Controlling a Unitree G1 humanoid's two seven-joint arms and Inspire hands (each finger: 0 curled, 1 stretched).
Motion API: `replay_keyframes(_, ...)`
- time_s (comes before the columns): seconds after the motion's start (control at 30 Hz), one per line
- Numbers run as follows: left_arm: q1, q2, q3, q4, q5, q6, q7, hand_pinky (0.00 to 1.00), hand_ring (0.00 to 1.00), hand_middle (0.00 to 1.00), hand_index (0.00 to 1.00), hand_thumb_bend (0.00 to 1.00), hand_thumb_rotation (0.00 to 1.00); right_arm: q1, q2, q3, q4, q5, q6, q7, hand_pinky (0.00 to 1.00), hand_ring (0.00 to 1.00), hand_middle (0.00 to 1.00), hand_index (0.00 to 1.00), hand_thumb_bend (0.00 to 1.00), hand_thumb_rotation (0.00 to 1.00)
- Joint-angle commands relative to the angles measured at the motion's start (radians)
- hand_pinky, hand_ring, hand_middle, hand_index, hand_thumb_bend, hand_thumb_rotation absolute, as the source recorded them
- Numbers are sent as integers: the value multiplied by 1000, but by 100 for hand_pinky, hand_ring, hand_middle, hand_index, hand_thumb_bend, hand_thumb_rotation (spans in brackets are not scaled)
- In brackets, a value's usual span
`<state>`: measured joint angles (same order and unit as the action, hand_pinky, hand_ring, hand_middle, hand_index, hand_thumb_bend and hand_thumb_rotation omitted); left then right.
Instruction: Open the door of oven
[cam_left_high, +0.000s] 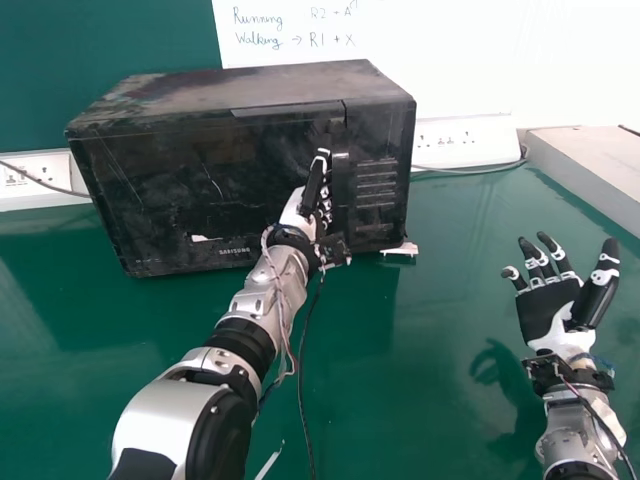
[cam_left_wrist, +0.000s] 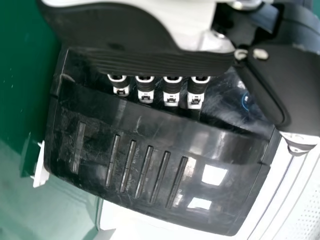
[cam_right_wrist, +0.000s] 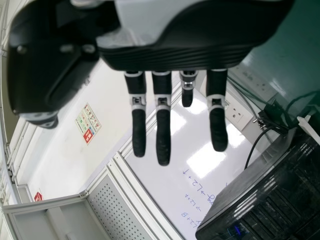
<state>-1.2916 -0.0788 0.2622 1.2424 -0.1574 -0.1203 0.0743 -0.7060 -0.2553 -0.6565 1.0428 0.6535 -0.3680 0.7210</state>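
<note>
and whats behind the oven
Behind the oven, a green panel and a white board with handwriting rise above it, and white socket strips show at both sides. Its body hides whatever lies between them.

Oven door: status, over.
Left hand at right edge of door. Door looks shut. Right hand open, off to the side. No obstruction seen.

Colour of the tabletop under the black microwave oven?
The tabletop is green, seen best in the head view.
</note>
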Motion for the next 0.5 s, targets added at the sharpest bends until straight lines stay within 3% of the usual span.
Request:
replay_keyframes(0.0,-14,-14,-16,20,20,-11,4,27,38,47,54,82,86,29,11,1,8,2,12,-1,73,91,90,84,100,90)
replay_keyframes(0.33,-6,-30,-38,37,61,-33,-14,25,36,43,53,80,89,32,14,4,1,0,14,-5,74,91,91,85,100,89)
replay_keyframes(0.47,-6,-31,-43,41,72,-34,-45,20,30,39,53,80,90,34,15,3,-2,4,16,5,74,92,90,84,100,90)
